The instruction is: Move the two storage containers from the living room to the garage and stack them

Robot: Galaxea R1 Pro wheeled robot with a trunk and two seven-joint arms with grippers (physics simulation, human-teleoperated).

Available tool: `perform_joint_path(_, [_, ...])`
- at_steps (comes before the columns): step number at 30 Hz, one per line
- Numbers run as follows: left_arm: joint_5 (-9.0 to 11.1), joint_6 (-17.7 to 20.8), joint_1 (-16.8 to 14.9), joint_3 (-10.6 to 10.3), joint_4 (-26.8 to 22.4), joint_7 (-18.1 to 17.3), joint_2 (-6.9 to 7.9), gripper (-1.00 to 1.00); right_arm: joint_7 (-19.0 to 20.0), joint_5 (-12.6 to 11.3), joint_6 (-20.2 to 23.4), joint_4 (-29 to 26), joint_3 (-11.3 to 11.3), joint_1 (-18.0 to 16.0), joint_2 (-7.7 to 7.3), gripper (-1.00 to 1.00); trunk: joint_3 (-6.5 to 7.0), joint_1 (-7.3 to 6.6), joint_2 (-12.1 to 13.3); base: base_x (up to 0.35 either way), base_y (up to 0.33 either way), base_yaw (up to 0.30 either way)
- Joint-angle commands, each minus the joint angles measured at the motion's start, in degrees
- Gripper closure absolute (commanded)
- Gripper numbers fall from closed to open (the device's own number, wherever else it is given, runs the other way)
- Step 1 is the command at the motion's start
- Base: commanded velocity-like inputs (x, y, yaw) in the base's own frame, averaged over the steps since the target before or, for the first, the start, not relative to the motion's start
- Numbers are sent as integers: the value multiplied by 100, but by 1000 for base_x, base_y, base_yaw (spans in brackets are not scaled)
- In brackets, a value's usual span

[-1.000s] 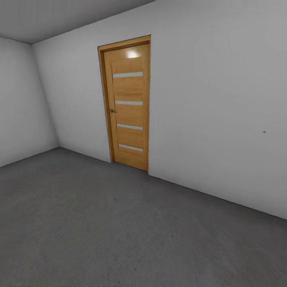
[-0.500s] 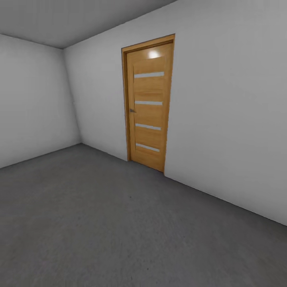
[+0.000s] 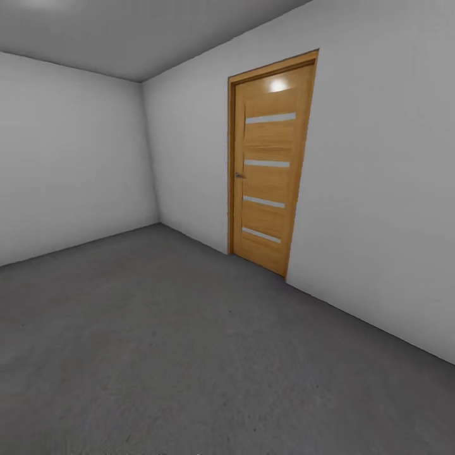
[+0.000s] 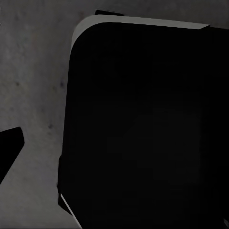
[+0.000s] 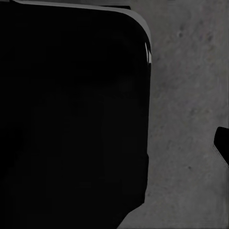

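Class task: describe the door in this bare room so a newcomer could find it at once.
Start from the dark grey concrete floor and follow the long white wall on the right. Set in it is a closed orange-brown wooden door, upright. Four pale horizontal slits and a small handle on its left edge mark it out.

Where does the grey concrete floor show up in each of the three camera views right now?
Head view: the floor spans the lower half, running back to the white walls and the wooden door.
Left wrist view: a speckled grey strip beside a large black robot part.
Right wrist view: a grey strip beside a similar black part.
Shared landmark: the speckled concrete itself.
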Motion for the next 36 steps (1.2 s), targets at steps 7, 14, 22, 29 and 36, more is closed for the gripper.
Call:
perform_joint_path(7, [43,17,1,-10,-4,-35,29,-100,-5,-6,-22,9,6,-2,-10,-100,-3,0,-2,156,29,105])
perform_joint_path(14, [57,65,1,-21,1,-48,31,-100,3,8,-16,7,19,-2,-3,-100,-3,0,-2,316,9,6])
perform_joint_path(22, [66,70,1,-22,4,-49,33,-100,6,25,-6,7,28,-2,0,-100,-3,0,-2,331,0,0])
perform_joint_path(29, [66,76,1,-22,5,-49,34,-100,6,18,25,7,35,-2,0,-100,-3,0,-2,331,0,0])
perform_joint_path(36, [66,78,1,-22,5,-49,34,-100,6,-1,-11,7,22,-2,-6,-100,-3,0,-2,331,0,0])
